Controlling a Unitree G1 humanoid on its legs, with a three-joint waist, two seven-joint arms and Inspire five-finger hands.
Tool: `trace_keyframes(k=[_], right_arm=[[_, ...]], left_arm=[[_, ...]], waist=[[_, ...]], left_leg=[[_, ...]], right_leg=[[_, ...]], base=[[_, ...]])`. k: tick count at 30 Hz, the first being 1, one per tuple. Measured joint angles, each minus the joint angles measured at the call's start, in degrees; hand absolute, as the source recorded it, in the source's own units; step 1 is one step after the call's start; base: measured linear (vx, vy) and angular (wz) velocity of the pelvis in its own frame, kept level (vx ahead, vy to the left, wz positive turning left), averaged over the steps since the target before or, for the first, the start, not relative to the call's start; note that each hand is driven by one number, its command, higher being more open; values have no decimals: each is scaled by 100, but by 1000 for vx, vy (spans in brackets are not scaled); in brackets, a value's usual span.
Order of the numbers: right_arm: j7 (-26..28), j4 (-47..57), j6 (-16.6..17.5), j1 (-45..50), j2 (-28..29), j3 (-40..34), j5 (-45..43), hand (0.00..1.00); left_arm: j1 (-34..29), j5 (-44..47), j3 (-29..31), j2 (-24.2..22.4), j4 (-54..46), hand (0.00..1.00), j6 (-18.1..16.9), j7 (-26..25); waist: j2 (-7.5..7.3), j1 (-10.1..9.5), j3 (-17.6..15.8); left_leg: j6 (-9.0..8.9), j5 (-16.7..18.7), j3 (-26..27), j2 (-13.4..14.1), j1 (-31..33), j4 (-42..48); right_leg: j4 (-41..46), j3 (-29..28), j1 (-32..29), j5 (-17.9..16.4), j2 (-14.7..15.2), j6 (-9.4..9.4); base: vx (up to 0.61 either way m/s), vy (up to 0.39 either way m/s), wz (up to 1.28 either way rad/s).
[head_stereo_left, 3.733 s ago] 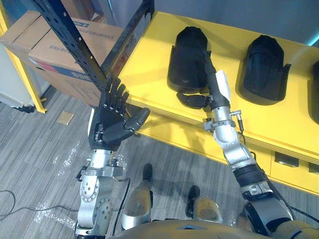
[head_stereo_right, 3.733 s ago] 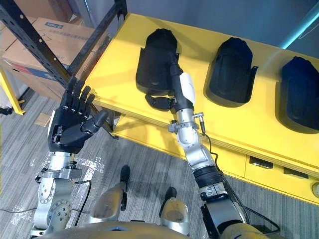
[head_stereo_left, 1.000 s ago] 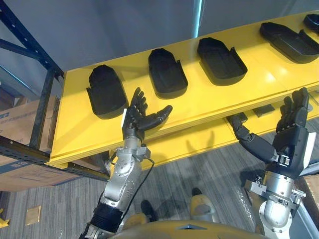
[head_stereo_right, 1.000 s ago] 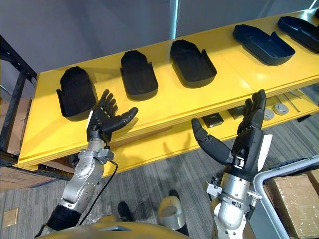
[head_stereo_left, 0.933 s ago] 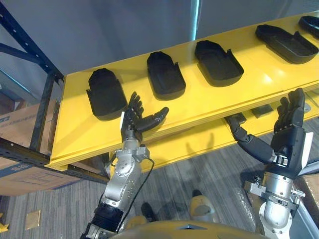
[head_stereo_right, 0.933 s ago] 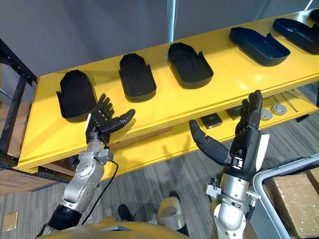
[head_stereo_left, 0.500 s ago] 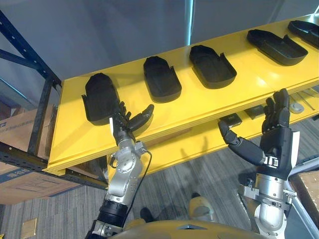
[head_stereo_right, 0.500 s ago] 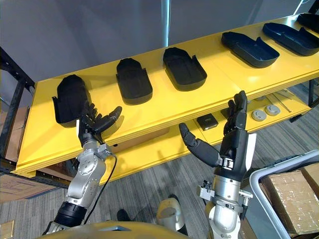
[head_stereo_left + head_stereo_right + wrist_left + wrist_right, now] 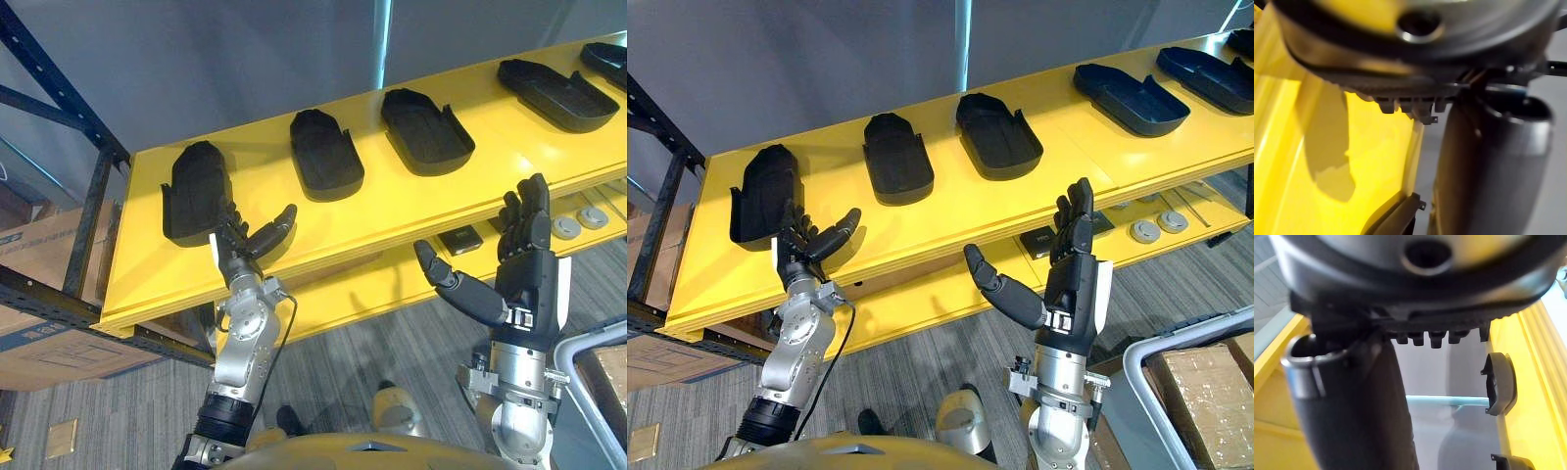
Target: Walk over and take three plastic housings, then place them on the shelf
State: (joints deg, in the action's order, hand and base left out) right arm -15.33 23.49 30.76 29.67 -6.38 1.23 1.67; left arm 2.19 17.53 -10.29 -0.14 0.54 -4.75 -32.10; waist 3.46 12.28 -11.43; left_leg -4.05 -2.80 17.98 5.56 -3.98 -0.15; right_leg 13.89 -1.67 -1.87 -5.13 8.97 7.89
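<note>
Touching housing (image 9: 196, 191), perhaps: left robot hand (image 9: 236, 257)

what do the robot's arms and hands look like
The left arm and right arm are silver-grey metal, built from rounded, jointed segments. The left hand and right hand are dark, with segmented fingers and a thick thumb. Each hand has a white panel along one edge.
</note>
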Motion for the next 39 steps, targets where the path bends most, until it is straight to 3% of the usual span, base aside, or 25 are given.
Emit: trace_keyframes(k=[4, 7, 12, 15, 17, 22, 25, 27, 32, 39], right_arm=[[113, -3, 60, -38, -15, -12, -17, 100], [303, -3, 291, -167, -45, 8, -15, 100], [659, -1, 563, -619, -296, 105, -55, 100], [963, -2, 582, -807, -456, 155, -274, 100], [1451, -3, 462, -1003, -574, 247, -510, 100], [1791, -83, -1, -1570, -919, 635, -430, 100], [1985, -457, -213, -2217, -1037, 907, -416, 100], [2193, -932, -473, -2754, -1124, 1071, -526, 100], [2597, -1726, -776, -3551, -1199, 1165, -543, 100], [3201, -1723, -928, -4050, -1190, 1432, -917, 100]], left_arm=[[-32, 18, -96, 23, -147, 100, -191, 758], [-108, 56, -333, 187, -614, 100, -516, 1389], [-745, 362, -428, 584, -2158, 100, -1502, 2477], [-1050, 754, -295, 652, -2611, 100, -1781, 2890], [-1441, 1006, -64, 693, -2822, 100, -1890, 3139], [-2012, 1104, 151, 691, -2824, 100, -1891, 3232], [-2300, 861, 308, 690, -2823, 100, -1864, 3133], [-2425, 769, 496, 692, -2807, 100, -1803, 3100], [-2588, 696, 1024, 697, -2726, 100, -1800, 3150], [-2744, 716, 1368, 681, -2661, 100, -1905, 3150]], waist=[[25, -18, 6], [36, -56, 3], [118, -134, 18], [227, -312, 24], [311, -444, 50], [299, -762, 21], [196, -949, -40], [46, -1101, -91], [-93, -1462, -142], [-204, -1612, -239]], left_leg=[[2, -9, -76, 3, 44, 12], [6, -13, -111, -6, 55, 37], [7, -2, -427, -62, 140, 191], [16, 19, -588, -108, 171, 192], [30, -33, -833, -154, 256, 201], [29, -121, -1260, -229, 311, 187], [8, -254, -1531, -234, 384, 165], [-29, -294, -1765, -241, 464, 159], [11, -409, -2042, -275, 702, 143], [12, -407, -2179, -312, 781, 152]], right_leg=[[1, 67, -1, -8, 1, -7], [5, 90, 8, -13, 2, -14], [114, 341, 94, -162, 77, -24], [204, 498, 102, -238, 135, -32], [227, 753, 172, -295, 194, -31], [293, 1214, 335, -435, 286, -67], [218, 1535, 477, -405, 277, -80], [70, 1772, 621, -370, 247, -67], [-266, 2088, 752, -152, 178, -78], [-357, 2237, 821, -161, 168, -131]], base=[[-1, -15, 8], [1, -4, 1], [1, -23, 23], [1, -23, 35], [4, -26, 50], [-8, -31, 51], [-4, -38, 50], [-6, -33, 51], [33, 1, 34], [-16, 1, 12]])
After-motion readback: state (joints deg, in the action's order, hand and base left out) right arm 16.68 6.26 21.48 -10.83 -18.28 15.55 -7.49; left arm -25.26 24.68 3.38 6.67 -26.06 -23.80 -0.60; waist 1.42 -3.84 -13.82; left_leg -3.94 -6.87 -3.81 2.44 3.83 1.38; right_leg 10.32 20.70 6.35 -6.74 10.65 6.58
